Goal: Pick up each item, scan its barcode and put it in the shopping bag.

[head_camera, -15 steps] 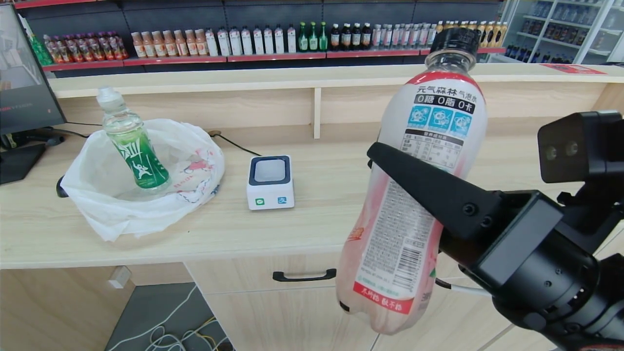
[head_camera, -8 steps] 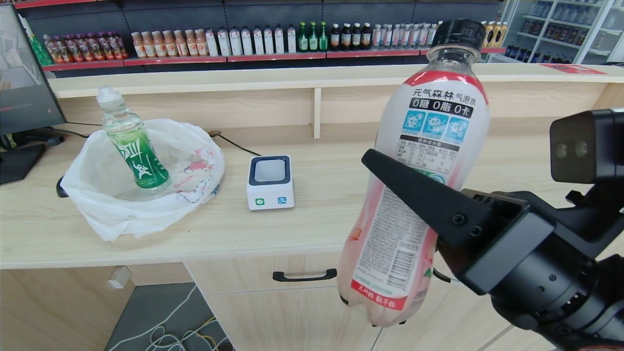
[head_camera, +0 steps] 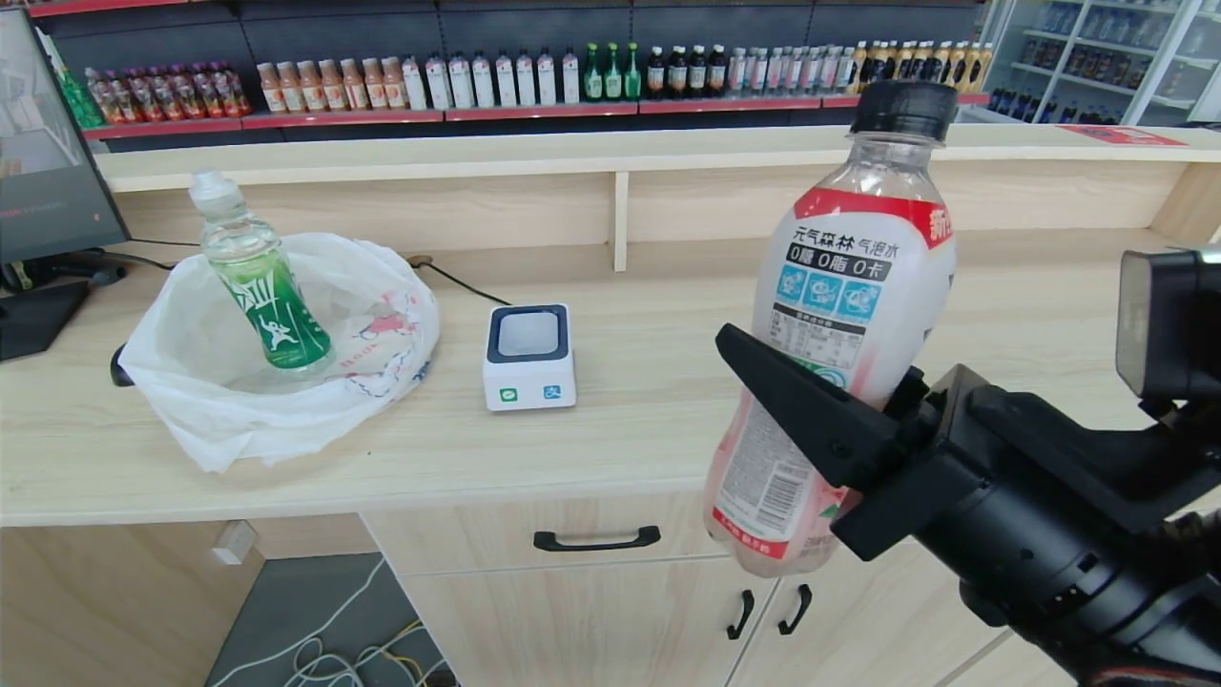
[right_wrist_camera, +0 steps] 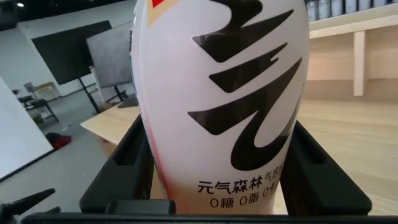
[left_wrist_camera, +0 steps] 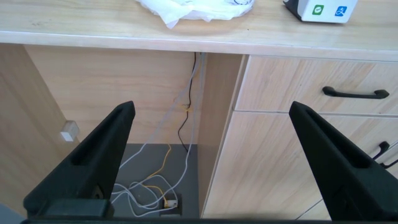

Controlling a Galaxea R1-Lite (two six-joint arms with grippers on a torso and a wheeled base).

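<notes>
A pink-and-white soda bottle with a black cap hangs upright in the air at the right, in front of the counter edge, with my right gripper shut on its middle. Its barcode faces the head camera. Seen from the right wrist, the bottle stands between the two black fingers. The white barcode scanner sits mid-counter, left of the bottle. Further left, the white shopping bag lies open with a green bottle upright in it. My left gripper is open, at about counter-top height, in front of the counter.
A monitor stands at the counter's far left. Under the counter are a drawer with a black handle and cupboard doors; cables lie on the floor. A raised ledge and drink shelves run along the back.
The right gripper drew the soda bottle back, right and lower, and brought it more upright; its barcode now shows lower on the label. The left gripper, bag and scanner stayed put.
</notes>
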